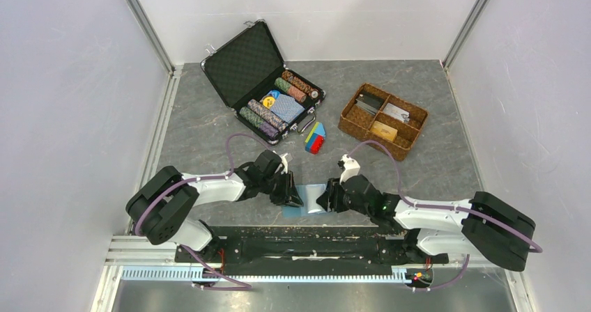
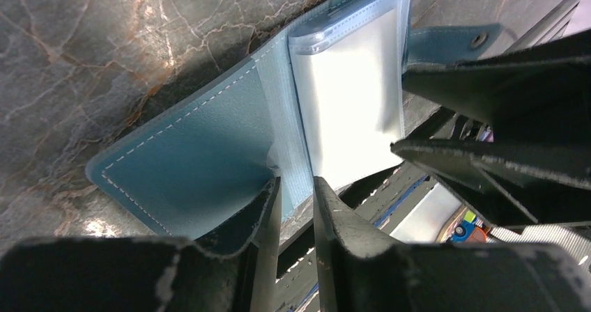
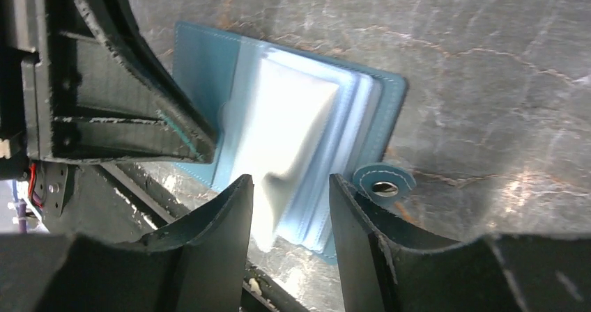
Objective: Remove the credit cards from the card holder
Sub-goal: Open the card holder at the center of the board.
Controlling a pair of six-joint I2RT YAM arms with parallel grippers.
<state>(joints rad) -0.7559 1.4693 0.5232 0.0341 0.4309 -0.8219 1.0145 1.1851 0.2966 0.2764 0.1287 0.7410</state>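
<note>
The light-blue card holder (image 1: 307,205) lies open on the grey table between my two grippers. Its cover (image 2: 195,159) is spread flat and its clear sleeves (image 2: 348,96) stand fanned up. My left gripper (image 2: 296,200) is shut on the holder's near edge by the spine, jaws narrowly apart. My right gripper (image 3: 289,193) is open, its fingers straddling the near edge of the sleeves (image 3: 286,117) without pinching them. Glare hides whether any credit cards sit in the sleeves. An orange-yellow card (image 1: 383,131) and a greyish one (image 1: 396,113) lie in the wicker tray.
A brown wicker tray (image 1: 348,120) stands at the back right. An open black chip case (image 1: 245,63) sits at the back centre, with a coloured block toy (image 1: 315,138) beside it. The holder's snap tab (image 3: 383,183) sticks out right of my right fingers. The black base rail (image 1: 306,239) runs just in front of the holder.
</note>
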